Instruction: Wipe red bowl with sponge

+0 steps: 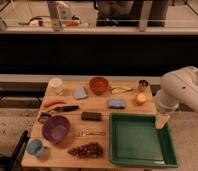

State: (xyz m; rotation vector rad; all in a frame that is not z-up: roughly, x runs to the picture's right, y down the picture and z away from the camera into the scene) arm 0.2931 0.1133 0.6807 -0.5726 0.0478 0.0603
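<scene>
One gripper (162,120) at right edge of table (98,104), over tray (137,116) corner, grip state untellable; sponge (116,103) well left, red bowl (98,85) beyond.

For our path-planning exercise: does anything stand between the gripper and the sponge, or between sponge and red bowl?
Nothing visible. The gripper hangs at the green tray's far right corner; the orange fruit sits just beside its line to the sponge. Sponge to red bowl: bare board.

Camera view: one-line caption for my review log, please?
Pincer hangs over the green tray's far right corner, apart from the blue sponge and red bowl on the wooden table; wiping not begun.
</scene>
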